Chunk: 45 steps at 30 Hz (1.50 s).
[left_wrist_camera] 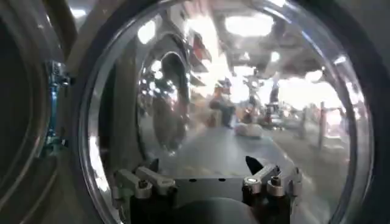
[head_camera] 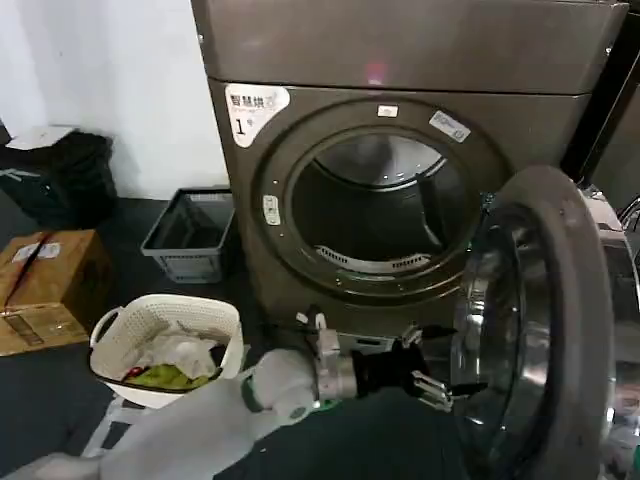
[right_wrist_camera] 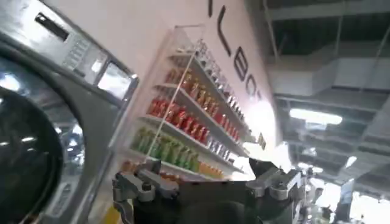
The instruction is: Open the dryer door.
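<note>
while the dryer door (head_camera: 540,330) stands swung open beside the drum mouth of the dryer (head_camera: 400,130), the left tool (head_camera: 432,372) sits spread wide against the door's inner glass; the right tool (right_wrist_camera: 207,182) is wide too.

White laundry basket (head_camera: 165,345) with clothes, grey crate (head_camera: 190,235) against wall, cardboard box (head_camera: 50,288) on floor, black bag (head_camera: 55,175), shelves of bottles (right_wrist_camera: 183,122).

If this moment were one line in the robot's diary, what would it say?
big bronze-grey dryer | round chrome-rimmed glass door: swung open | left gripper: open, at door's inner side | white laundry basket: on floor
</note>
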### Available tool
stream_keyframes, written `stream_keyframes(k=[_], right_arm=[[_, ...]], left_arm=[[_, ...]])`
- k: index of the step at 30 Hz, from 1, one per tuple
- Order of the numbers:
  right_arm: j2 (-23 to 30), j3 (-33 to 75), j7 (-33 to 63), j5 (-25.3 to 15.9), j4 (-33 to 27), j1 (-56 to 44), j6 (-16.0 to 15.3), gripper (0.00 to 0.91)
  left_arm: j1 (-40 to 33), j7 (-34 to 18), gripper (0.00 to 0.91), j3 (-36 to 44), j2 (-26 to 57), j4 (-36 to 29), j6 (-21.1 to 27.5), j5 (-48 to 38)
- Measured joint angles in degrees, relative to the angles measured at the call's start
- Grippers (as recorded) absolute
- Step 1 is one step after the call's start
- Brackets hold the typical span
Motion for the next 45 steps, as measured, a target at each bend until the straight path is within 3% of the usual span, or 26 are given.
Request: stream_keyframes(k=[45], right_arm=[[-0.54,13.97,-0.07,0.71,2.98,-3.79,-0.19,0.907]], left_arm=[[-9.46,-5.55,0.907,8.02,-18.78,16.62,-4.95,-0.99]])
